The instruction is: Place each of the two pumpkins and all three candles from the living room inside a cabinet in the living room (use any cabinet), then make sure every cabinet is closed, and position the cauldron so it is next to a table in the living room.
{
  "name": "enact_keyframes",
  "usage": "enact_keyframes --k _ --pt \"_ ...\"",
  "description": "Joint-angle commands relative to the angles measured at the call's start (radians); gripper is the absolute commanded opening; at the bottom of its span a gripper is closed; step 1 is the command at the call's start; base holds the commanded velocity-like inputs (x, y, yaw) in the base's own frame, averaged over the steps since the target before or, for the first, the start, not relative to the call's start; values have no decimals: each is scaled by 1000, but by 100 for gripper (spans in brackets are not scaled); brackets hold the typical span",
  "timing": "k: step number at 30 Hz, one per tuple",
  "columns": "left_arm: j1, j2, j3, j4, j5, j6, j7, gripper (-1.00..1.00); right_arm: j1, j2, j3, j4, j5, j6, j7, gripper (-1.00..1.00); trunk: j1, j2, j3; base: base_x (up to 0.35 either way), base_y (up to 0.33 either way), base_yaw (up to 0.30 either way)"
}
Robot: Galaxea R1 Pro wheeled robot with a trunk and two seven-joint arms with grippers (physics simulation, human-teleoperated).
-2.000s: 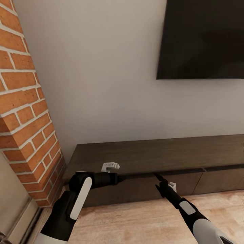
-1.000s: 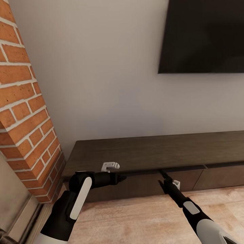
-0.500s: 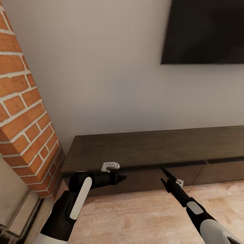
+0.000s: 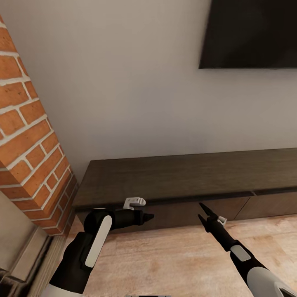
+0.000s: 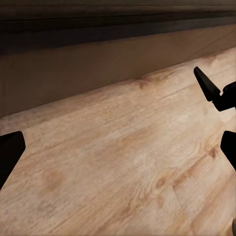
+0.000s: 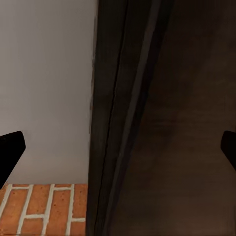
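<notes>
One long, low cabinet (image 4: 185, 177) runs along the foot of the pale grey wall (image 4: 123, 82), dark brown wood with a faint grain across its flat top and plain drawer fronts with no handles. All the fronts look shut, a thin dark seam showing under the top board. Its top is bare.

Both arms reach toward its front edge from the floor side. The left gripper (image 4: 149, 215) hangs just before the leftmost drawer front, near the cabinet's left end; its black fingers (image 5: 207, 86) stand spread wide apart in the left wrist view, with nothing between them but pale, knotty plank floor (image 4: 173, 260). The right gripper (image 4: 202, 210) points up at the cabinet's front lip further right, close to it, though I cannot tell whether the tips touch. In the right wrist view its dark fingers (image 6: 10, 147) sit at opposite edges, released, nothing held.

A red brick pillar (image 4: 29, 144) with pale mortar stands at the cabinet's left end, leaving little room on that side. Above and to the right a flat black screen (image 4: 251, 33) hangs on the wall. Open wooden floor lies before the cabinet.
</notes>
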Motion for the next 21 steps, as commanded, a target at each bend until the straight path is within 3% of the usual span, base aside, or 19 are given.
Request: enact_keyframes --k 1,8,17,21 --pt "-1 0 1 0 -10 4 -10 100 0 0 0 1 -7 9 9 100 0 0 -1 0 0 0" --pt "-1 0 1 0 -10 4 -10 100 0 -3 2 1 -5 9 53 100 2 -2 -20 0 0 0" --pt "-1 0 1 0 -11 4 -9 100 0 -8 2 2 -5 10 56 100 2 -2 -20 7 0 0" --pt "-1 0 1 0 -11 4 -10 100 0 -8 2 2 -5 10 56 100 2 -2 -20 185 0 0"
